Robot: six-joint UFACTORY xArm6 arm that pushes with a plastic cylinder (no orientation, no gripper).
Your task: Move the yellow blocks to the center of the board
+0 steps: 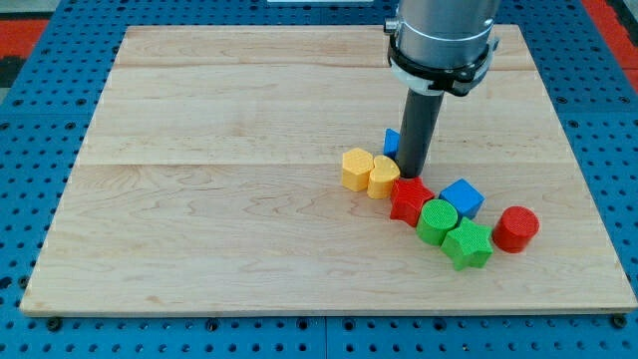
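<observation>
Two yellow blocks lie side by side a little right of the board's middle: a yellow hexagon-like block (pixel 355 169) and a yellow heart-shaped block (pixel 383 176) touching it on its right. My tip (pixel 413 176) stands just right of the yellow heart block, close to or touching it, and right above the red star block (pixel 409 200). A small blue block (pixel 392 142) is partly hidden behind the rod.
A cluster sits at the view's lower right: a green cylinder (pixel 437 220), a green star block (pixel 468 244), a blue cube (pixel 462 197) and a red cylinder (pixel 515 228). The wooden board (pixel 199 199) lies on a blue pegboard.
</observation>
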